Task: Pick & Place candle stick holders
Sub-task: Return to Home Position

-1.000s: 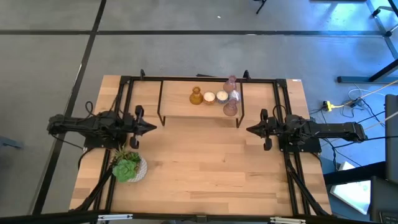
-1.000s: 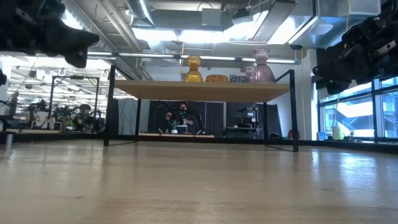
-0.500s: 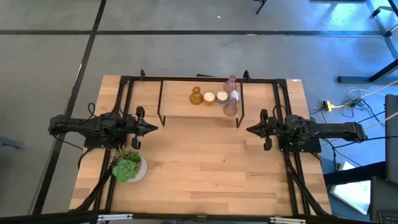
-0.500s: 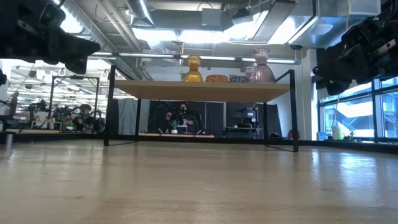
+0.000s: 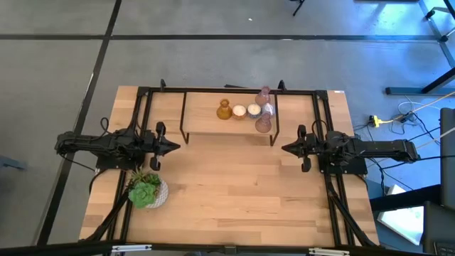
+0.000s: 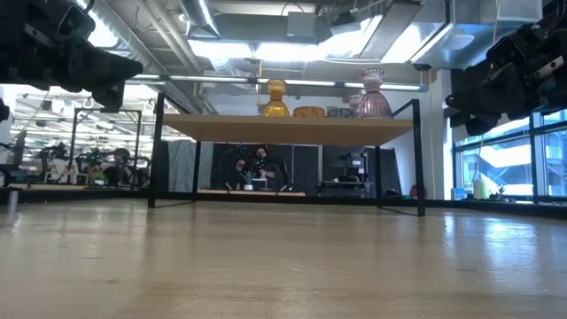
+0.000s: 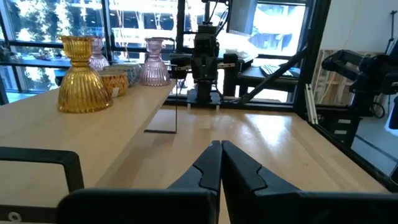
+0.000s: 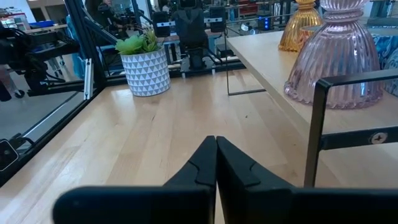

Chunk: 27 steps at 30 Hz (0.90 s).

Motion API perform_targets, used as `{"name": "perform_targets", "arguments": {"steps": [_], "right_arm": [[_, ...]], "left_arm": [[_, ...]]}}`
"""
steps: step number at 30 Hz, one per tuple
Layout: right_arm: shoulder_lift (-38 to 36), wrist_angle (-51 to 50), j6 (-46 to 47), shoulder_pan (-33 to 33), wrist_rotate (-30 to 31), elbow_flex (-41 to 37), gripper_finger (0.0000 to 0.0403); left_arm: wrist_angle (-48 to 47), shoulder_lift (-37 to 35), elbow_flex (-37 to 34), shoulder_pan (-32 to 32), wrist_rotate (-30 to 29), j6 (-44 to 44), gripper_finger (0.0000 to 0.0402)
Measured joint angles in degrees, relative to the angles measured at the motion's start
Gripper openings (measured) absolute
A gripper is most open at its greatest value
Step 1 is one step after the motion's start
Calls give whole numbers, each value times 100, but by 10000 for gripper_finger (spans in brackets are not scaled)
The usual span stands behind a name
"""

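Note:
Several candle stick holders stand in a cluster on a raised wooden shelf (image 5: 206, 124) at the table's far middle. They include an amber one (image 5: 224, 110), a blue-grey one (image 5: 239, 111) and a pink one (image 5: 263, 124). The low view shows the amber holder (image 6: 275, 97) and a pink holder (image 6: 372, 93) upright on the shelf top. My left gripper (image 5: 176, 146) is shut at the table's left and points level toward the middle. Opposite it at the right, my right gripper (image 5: 284, 148) is shut as well. Neither has anything between its fingers (image 7: 219, 149) (image 8: 215, 142).
A green succulent in a white patterned pot (image 5: 146, 192) stands near the left arm, toward the near edge. The shelf rests on a thin black frame (image 6: 156, 159) with open room beneath it. Bare wood (image 5: 234, 192) lies between the two arms.

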Motion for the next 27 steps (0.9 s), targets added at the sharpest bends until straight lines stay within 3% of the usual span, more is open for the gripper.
{"name": "perform_targets", "arguments": {"steps": [27], "right_arm": [[0,0,0,2,0,0,5]], "left_arm": [[12,2,0,1,-31,-11,5]]}}
